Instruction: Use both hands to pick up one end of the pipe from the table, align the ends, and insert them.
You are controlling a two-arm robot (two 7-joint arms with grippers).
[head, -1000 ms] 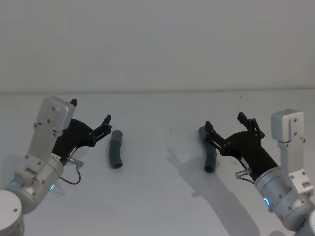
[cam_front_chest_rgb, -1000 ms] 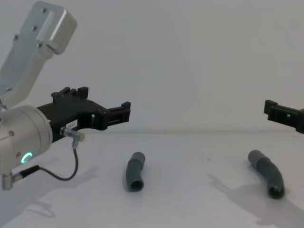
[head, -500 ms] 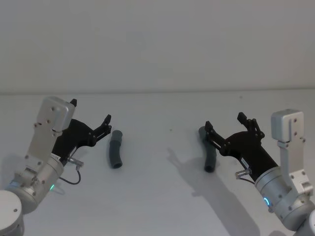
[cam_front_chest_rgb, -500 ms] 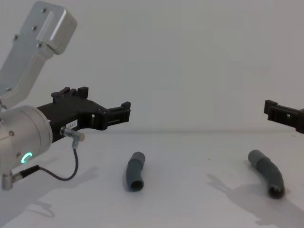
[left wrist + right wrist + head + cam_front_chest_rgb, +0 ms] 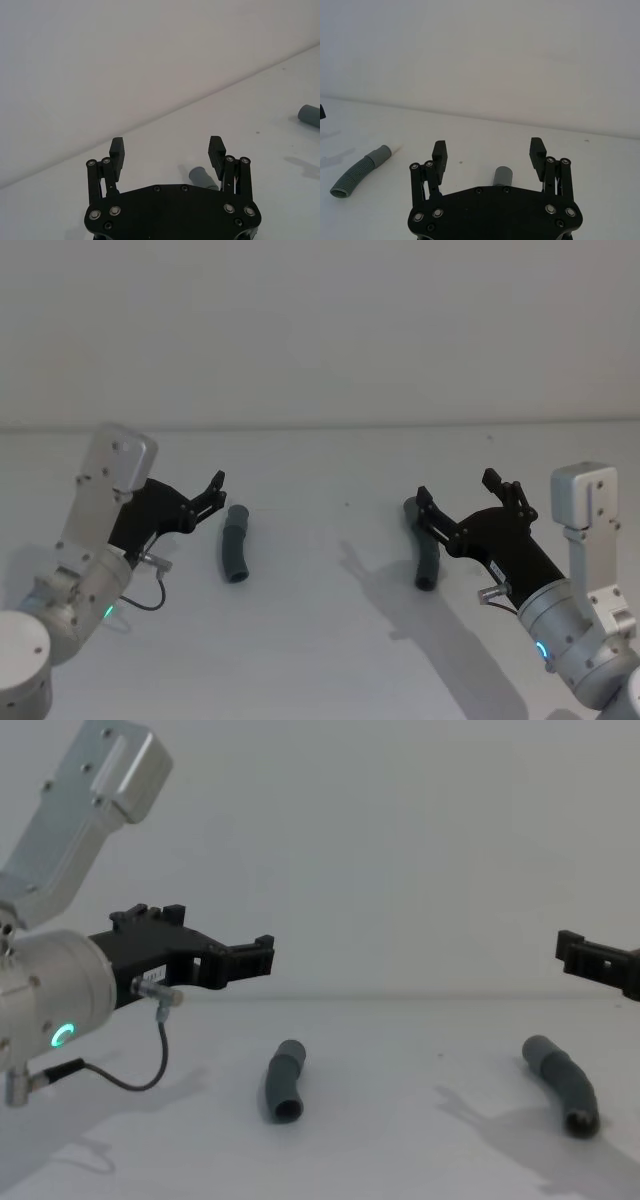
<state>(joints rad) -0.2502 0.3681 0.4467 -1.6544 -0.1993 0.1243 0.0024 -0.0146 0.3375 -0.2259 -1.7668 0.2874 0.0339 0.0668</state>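
Note:
Two dark grey bent pipe pieces lie apart on the white table (image 5: 330, 640). The left piece (image 5: 236, 543) (image 5: 283, 1080) lies just ahead of my open left gripper (image 5: 185, 475) (image 5: 215, 935), whose fingers are above the table and clear of it. In the left wrist view the gripper (image 5: 166, 147) frames that piece's end (image 5: 200, 176). The right piece (image 5: 427, 550) (image 5: 562, 1083) lies under my open right gripper (image 5: 456, 487) (image 5: 488, 148), with one end (image 5: 502, 176) showing between the fingers, untouched. Dark hollow mouths (image 5: 285, 1110) face the chest camera.
A pale wall (image 5: 320, 330) rises behind the table's far edge. The bare table stretch between the two pieces measures about a gripper's length. A thin black cable (image 5: 130, 1075) loops under my left wrist.
My left arm's silver link has swung slightly right and up, with the gripper turning a little. The right arm and both pipe pieces have stayed put.

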